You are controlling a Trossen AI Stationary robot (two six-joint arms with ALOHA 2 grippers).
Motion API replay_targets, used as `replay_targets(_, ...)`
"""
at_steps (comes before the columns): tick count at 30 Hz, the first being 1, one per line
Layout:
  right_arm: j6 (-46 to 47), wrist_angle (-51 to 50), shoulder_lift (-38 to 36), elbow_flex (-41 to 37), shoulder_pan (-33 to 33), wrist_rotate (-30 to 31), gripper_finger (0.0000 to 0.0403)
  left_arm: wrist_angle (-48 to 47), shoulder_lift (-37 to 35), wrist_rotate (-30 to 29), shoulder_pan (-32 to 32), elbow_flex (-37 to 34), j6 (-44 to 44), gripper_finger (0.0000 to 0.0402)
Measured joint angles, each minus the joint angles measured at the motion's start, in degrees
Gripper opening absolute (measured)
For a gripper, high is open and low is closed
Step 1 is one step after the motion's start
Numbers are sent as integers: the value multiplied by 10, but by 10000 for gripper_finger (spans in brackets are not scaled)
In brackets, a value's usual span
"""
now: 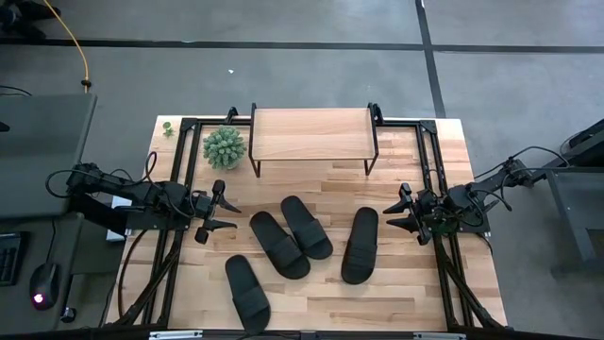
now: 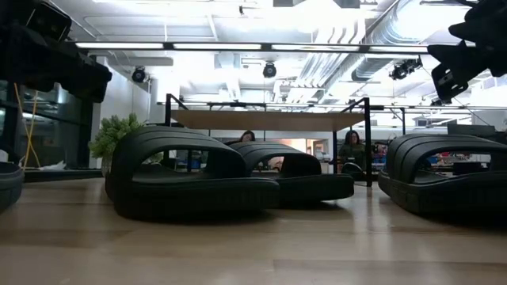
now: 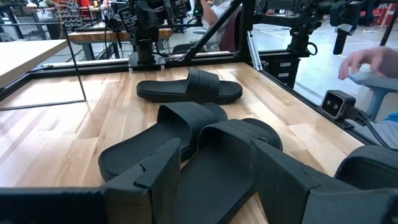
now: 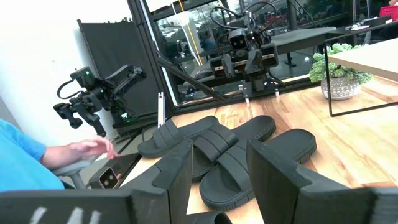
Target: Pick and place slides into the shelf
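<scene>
Black ribbed slides [image 1: 279,244] — pale wood shelf [image 1: 311,133] — green plant [image 1: 225,146]

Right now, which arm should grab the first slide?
Probably the right: its open right gripper faces the lone slide close by, with nothing between. The left gripper, also open, faces two overlapping slides.

In the low view, a sandal [image 2: 6,184] at the left edge is cut off, as is another sandal [image 2: 447,180] at the right edge. The shelf [image 2: 265,119] legs stay partly hidden behind the sandals.
</scene>
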Motion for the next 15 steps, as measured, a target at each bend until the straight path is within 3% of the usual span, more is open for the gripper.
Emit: replay_targets(15,0,0,0,0,0,0,142,12,0,0,0,0,17,177)
